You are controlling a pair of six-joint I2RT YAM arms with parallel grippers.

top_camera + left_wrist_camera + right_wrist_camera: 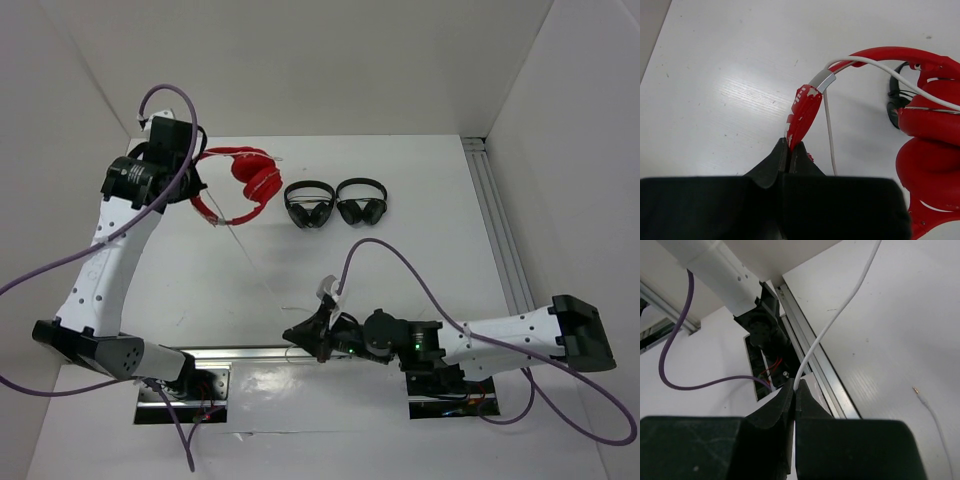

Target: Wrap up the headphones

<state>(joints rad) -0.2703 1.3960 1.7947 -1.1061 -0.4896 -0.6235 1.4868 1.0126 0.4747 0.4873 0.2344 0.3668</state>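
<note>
**Red headphones [252, 178], held at 2 places**

Location: far-left part of the white worktop [430, 270], with the padded cups folded together.

Left pincer [789, 150]: closed tight on the worn middle of the headband [802, 112], on the headphones' left side.

White cable [832, 322]: leads away from the headphones toward the near edge of the worktop.

Right pincer [795, 387]: clamped narrow on the white cable, well apart from the headphones on their near side.

Plug [916, 389]: the cable's loose end, lying on the worktop, likewise far on the headphones' near side.

2 black headphones [308, 205]: side by side just right of the red headphones, apart from both pincers.
</note>
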